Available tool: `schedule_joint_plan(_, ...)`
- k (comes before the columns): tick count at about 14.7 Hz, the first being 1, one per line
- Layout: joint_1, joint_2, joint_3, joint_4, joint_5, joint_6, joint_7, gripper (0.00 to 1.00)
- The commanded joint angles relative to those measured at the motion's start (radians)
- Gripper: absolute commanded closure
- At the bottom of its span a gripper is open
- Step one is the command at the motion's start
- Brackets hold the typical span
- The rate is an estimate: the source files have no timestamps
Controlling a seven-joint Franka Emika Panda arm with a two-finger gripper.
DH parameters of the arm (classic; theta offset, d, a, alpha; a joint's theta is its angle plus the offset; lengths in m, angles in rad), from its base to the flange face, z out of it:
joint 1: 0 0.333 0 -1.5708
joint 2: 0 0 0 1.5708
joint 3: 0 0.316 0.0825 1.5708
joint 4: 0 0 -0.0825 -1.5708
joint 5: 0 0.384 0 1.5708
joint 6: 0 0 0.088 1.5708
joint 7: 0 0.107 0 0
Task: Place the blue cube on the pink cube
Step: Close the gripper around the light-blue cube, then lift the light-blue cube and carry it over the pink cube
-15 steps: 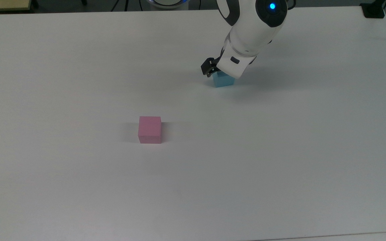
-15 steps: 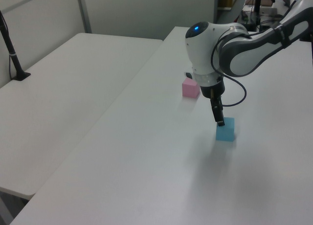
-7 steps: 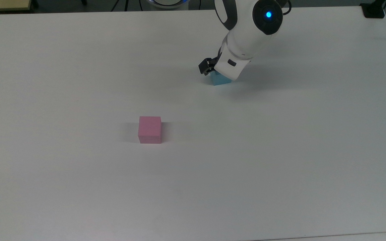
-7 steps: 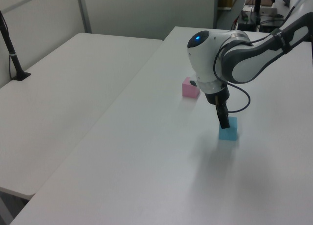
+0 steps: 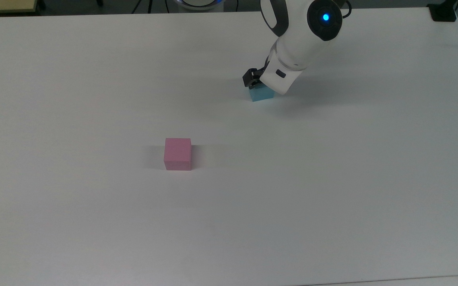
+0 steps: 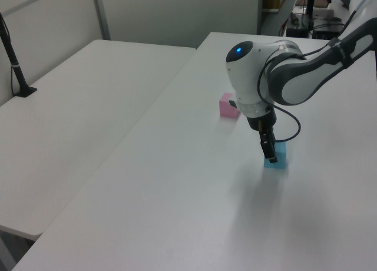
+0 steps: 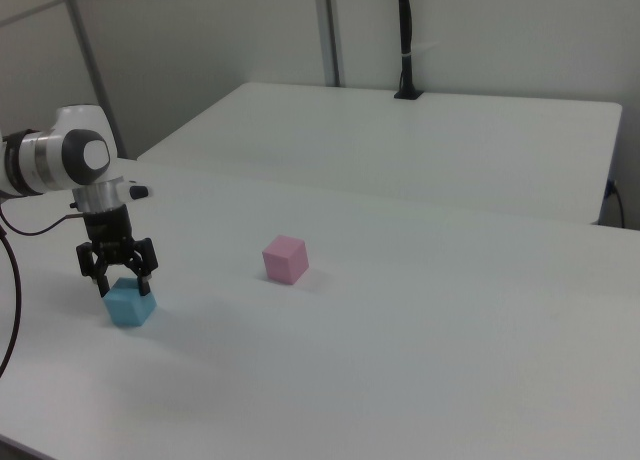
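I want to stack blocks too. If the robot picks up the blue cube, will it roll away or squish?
The blue cube probably won't roll: it sits flat on the white table with plain square faces. It looks matte, so the open gripper straddling it should hold it without much slipping. It keeps sharp edges, so it likely stays stiff, though I can't tell its weight.
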Motion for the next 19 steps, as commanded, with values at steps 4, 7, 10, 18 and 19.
schedule_joint_plan(4,-0.003,0.007,0.016,-0.042,0.01,0.059,0.02,0.95)
schedule_joint_plan(7,-0.043,-0.059,0.001,-0.016,0.01,-0.009,-0.079,1.0)
schedule_joint_plan(10,-0.098,-0.086,-0.034,0.123,0.057,-0.102,-0.131,1.0)
schedule_joint_plan(18,-0.238,0.129,-0.053,0.465,0.059,-0.144,-0.134,1.0)
schedule_joint_plan(19,-0.248,0.154,-0.069,0.496,0.055,-0.146,-0.146,1.0)
